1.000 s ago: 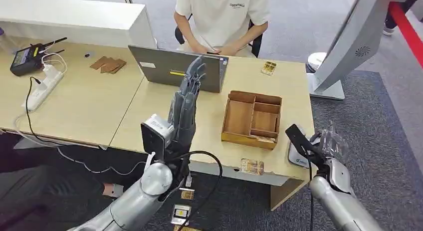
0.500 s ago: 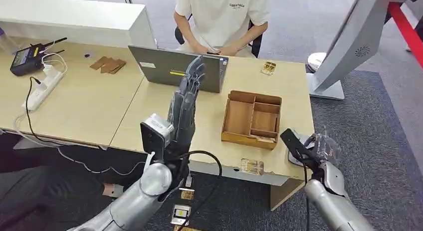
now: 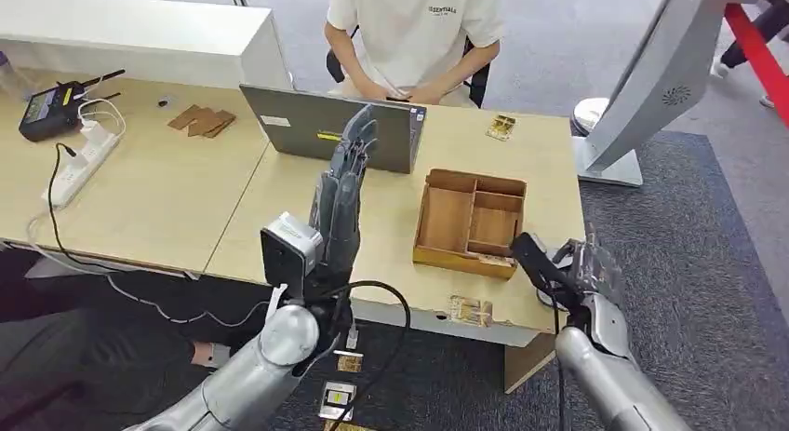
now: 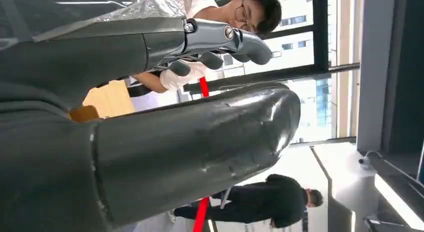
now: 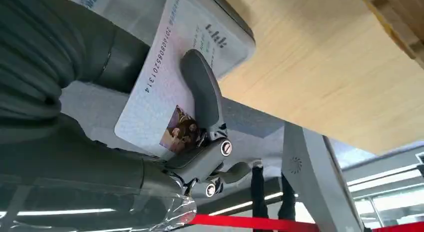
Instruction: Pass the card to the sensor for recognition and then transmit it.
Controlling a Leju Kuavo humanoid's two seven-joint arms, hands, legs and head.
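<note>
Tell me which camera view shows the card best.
Right wrist view: the card is close up in the right hand, with its printed number and photo clear. In the head view the right hand hides it. The left wrist view looks elsewhere.

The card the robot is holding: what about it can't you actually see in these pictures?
- Card, right wrist view: a finger of the right hand covers its middle; its small print is too small to read.
- Head view: the right hand and its wrist camera hide the card.
- Sensor, right wrist view: mostly behind the card.

A light wooden table carries a grey laptop at twelve o'clock, a compartmented wooden tray at three, and a white power strip at nine.
</note>
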